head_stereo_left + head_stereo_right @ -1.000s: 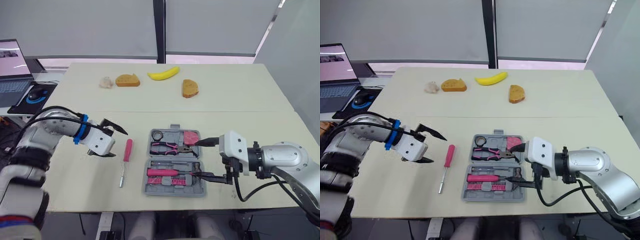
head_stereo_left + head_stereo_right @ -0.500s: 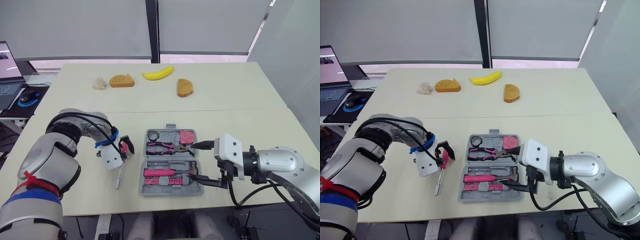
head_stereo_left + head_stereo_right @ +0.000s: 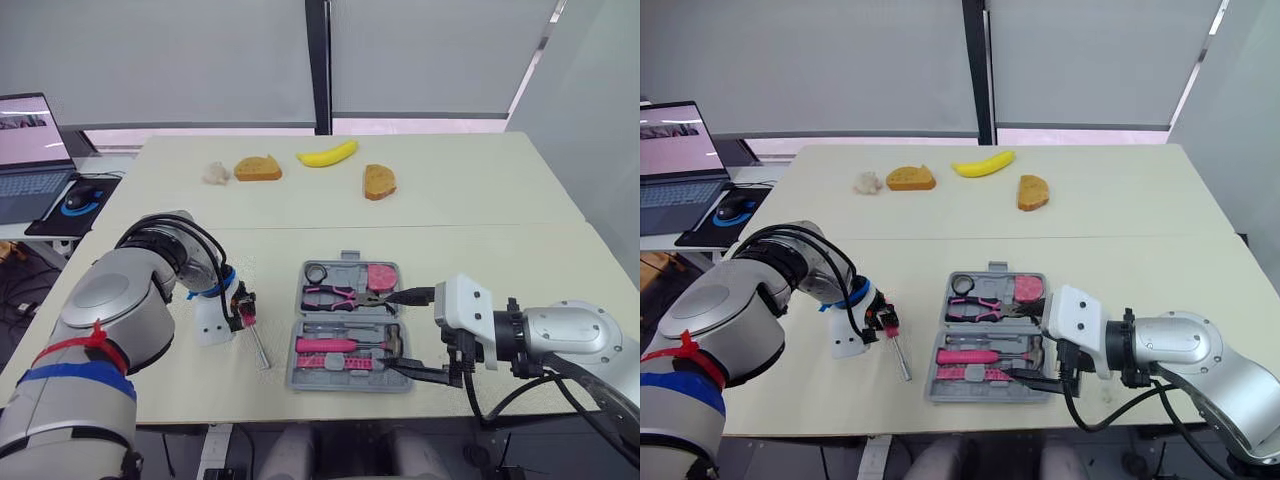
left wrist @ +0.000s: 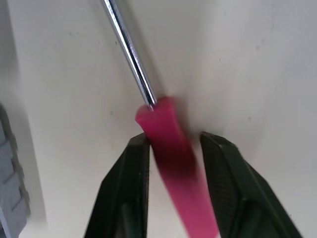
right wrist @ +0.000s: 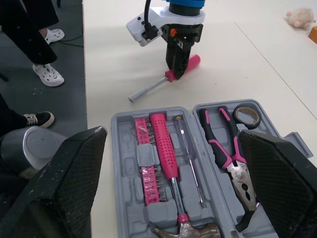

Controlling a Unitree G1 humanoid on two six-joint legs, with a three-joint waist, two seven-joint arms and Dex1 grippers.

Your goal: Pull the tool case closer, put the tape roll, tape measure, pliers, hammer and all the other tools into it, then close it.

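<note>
Two grippers are on the table (image 3: 480, 200) here. The left gripper (image 3: 243, 312) is clamped on the pink handle of the screwdriver (image 3: 259, 348), just left of the open tool case (image 3: 347, 381). In the left wrist view the handle sits right between the two black fingers (image 4: 130, 184), and the steel shaft sticks out past their tips. From the head cameras the shaft slants away from the gripper toward the case's front left corner, but it isn't touching the case.

The right gripper (image 3: 388, 331) has its fingers wide apart over the right edge of the case, one near the back half and one near the front half, holding nothing.

Inside the case: the tape roll (image 3: 316, 272) is in the back left corner, with the pink tape measure (image 3: 380, 275) in the back right. The pliers (image 3: 340, 294) lie across just in front of those two. The pink-handled hammer (image 3: 345, 345) lies in the front half, head toward the right gripper.
</note>
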